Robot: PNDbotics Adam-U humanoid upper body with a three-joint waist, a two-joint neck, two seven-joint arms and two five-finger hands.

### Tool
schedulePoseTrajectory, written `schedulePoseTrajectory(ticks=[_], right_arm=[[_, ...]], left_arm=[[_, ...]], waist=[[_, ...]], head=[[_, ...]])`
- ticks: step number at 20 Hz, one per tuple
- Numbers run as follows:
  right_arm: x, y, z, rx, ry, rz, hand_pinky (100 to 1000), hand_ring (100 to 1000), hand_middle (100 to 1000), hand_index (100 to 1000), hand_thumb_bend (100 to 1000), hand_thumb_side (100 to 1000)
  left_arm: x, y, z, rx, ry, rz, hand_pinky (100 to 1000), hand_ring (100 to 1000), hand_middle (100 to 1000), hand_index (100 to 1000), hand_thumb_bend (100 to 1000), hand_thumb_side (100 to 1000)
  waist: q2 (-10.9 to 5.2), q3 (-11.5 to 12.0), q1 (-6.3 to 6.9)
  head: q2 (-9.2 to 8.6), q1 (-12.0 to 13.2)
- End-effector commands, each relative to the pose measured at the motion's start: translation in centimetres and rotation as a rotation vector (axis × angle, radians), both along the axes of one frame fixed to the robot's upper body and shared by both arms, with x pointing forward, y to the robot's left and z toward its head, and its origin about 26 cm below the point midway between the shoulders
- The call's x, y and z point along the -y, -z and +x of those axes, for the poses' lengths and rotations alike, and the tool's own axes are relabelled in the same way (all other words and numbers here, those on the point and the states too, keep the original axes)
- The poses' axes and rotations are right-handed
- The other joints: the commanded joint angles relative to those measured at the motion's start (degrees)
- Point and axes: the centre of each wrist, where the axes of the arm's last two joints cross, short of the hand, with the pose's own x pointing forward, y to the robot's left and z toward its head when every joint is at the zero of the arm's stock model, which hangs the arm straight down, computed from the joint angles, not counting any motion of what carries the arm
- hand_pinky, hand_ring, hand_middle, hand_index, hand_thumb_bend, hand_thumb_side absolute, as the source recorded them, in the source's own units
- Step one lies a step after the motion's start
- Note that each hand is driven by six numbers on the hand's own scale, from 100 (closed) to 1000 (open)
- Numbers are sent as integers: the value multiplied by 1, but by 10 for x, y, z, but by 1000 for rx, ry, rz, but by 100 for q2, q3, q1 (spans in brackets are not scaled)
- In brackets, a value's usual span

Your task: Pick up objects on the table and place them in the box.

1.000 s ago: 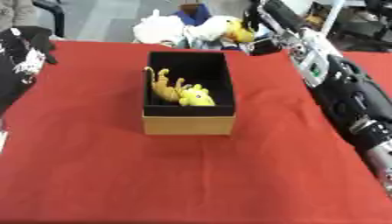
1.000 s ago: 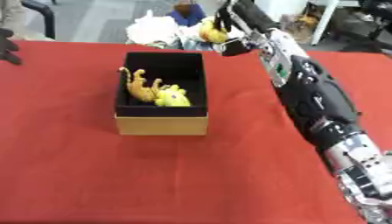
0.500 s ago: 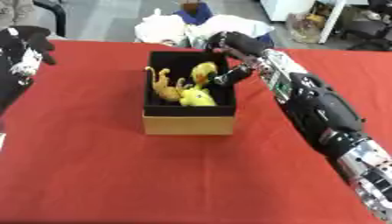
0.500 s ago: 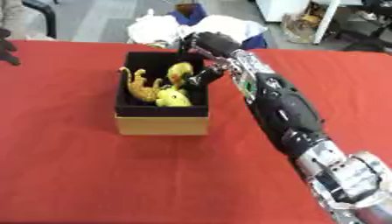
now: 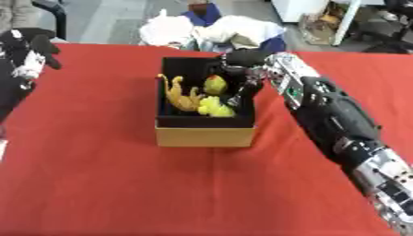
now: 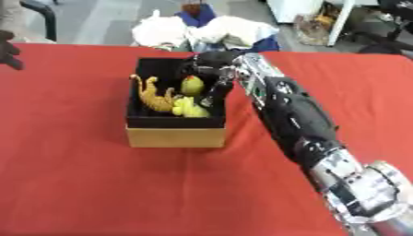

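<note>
A box point(image 5: 205, 136) with tan sides and a black inside stands mid-table on the red cloth. In it lie an orange striped toy point(image 5: 179, 94) at the left and a yellow toy point(image 5: 215, 107) at the front. My right hand point(image 5: 238, 63) reaches in over the box's far right corner. Its fingers point(image 5: 244, 90) hang down along the right wall, open beside a yellow-green toy point(image 5: 214, 84) low inside the box. My left hand point(image 5: 31, 42) hangs idle over the table's far left edge, holding nothing, fingers relaxed.
Beyond the table's far edge lies a heap of white bags and a blue thing point(image 5: 219, 31). My right forearm point(image 5: 332, 110) slants across the table's right half. The red cloth point(image 5: 121, 184) in front of the box is bare.
My right hand came from the heap behind the table with the yellow-green toy, swung over the box and has now sunk lower into it. The left hand has stayed put.
</note>
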Motion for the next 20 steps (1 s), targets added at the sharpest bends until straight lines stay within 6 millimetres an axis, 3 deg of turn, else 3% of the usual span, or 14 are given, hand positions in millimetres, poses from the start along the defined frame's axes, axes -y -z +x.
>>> schedulePoseTrajectory(ticks=[1, 5, 8, 14, 18, 20], right_arm=[[11, -47, -5, 111, -10, 62, 794, 870, 837, 877, 356, 100], [21, -79, -18, 225, -35, 150, 787, 859, 823, 868, 349, 100], [34, -90, -29, 286, -40, 192, 784, 854, 818, 866, 346, 100], [76, -90, -59, 337, -8, 237, 772, 836, 802, 865, 341, 100], [99, -85, -85, 372, 27, 293, 762, 820, 789, 870, 310, 100], [108, -81, -97, 387, 47, 328, 757, 814, 783, 873, 417, 100]], left_arm=[[-5, -9, -1, 28, -9, 6, 644, 500, 538, 738, 208, 687], [-10, -6, -2, 22, -34, 4, 646, 500, 538, 738, 212, 688], [-17, -3, -3, 15, -69, 7, 646, 494, 536, 737, 211, 689], [-34, 6, -5, -2, -149, 31, 647, 494, 535, 735, 210, 688], [-41, 13, -7, -18, -183, 48, 650, 499, 540, 735, 260, 692], [-44, 15, -8, -25, -188, 61, 657, 511, 553, 738, 289, 691]], waist=[[-115, -35, 12], [-145, -104, -13], [-161, -168, -21], [-142, -323, -21], [-122, -409, -1], [-119, -446, 15]], head=[[-37, 30], [-47, 76], [-56, 126], [-74, 226], [-88, 298], [-92, 311]])
